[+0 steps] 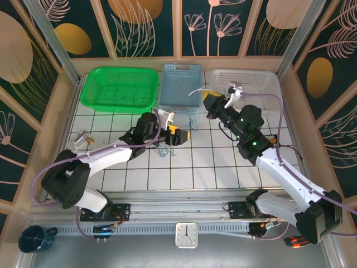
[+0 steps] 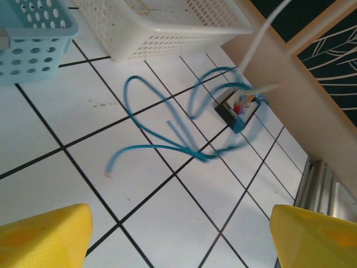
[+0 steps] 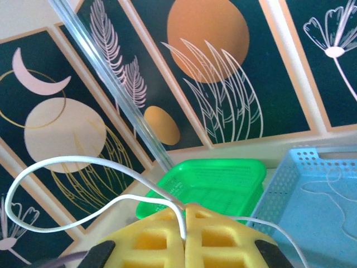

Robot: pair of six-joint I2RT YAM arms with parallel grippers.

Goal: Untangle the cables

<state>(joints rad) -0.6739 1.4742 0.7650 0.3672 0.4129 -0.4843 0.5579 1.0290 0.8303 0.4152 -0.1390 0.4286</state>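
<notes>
R gripper (image 3: 185, 219) clamps the white cable (image 3: 83, 162), L gripper (image 2: 178, 237) gapes empty over the blue cable (image 2: 162, 148) loose on the tiles (image 2: 167, 218) at its 12 o'clock, so w/ nothing pinning blue, an R pull could drag it & tighten the snarl.

The blue cable (image 2: 150, 147) and white cable (image 3: 89, 158) wore smooth plastic sheathing. The green basket (image 1: 117, 86) and blue basket (image 1: 179, 84) were perforated plastic — faintly glossy. The table (image 2: 67, 100) had white tiles with a slight sheen; the right gripper (image 3: 185, 220) had matt yellow pads (image 3: 148, 240).
</notes>
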